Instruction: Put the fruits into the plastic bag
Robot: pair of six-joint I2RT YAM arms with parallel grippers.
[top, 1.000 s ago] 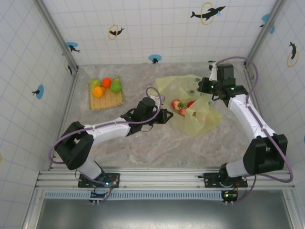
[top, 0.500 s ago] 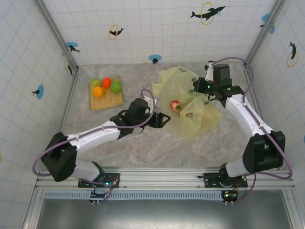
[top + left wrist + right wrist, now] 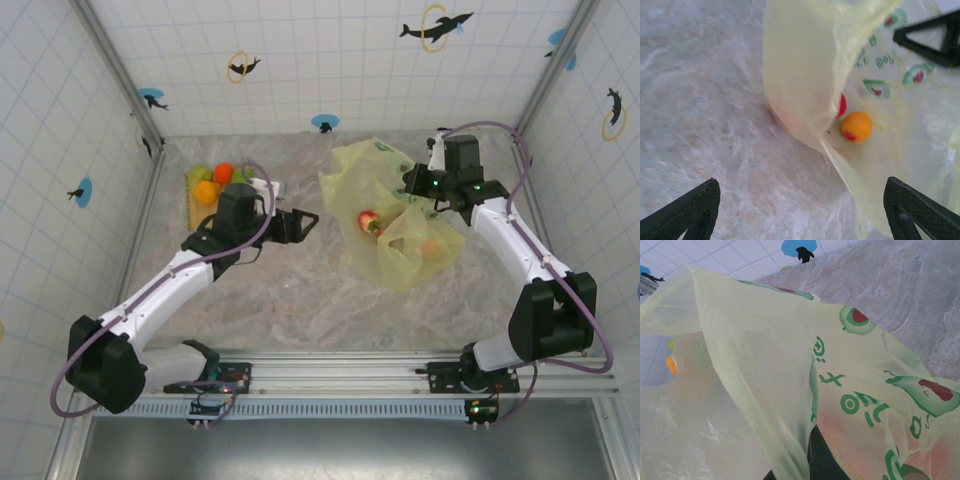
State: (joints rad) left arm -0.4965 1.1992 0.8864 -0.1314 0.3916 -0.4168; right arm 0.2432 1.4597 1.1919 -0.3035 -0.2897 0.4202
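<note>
So, left gripper [image 3: 306, 224]: we are seeing its jaws standing wide apart with nothing between them. It is hanging over the bare table [image 3: 300, 300], between the mat [image 3: 193, 211] and the plastic bag [image 3: 400, 265].
Right gripper [image 3: 414, 186]: we are reading it as clamped on the bag's far upper edge, holding that edge up off the table. In the right wrist view the film is draping over a dark finger [image 3: 821, 461].
Bag vs left gripper: the bag is lying right of centre with its mouth gaping left, toward the open jaws. It is near them but apart, not touching.
Fruits in bag: a red fruit [image 3: 368, 220] is sitting just inside the mouth, the closest one to the left gripper. An orange fruit [image 3: 430, 248] is showing through the film deeper in, below the right gripper.
Left wrist view: we are seeing both of those ahead of the spread fingers and off toward the right one. The orange one is resting on the lower sheet, and the red one is half hiding behind a fold.
Fruits on mat: an orange one [image 3: 207, 192], an orange-red one [image 3: 224, 172] and green ones [image 3: 200, 174] are clustering at far left. They are sitting just behind the left gripper's wrist, which is covering part of the mat.
</note>
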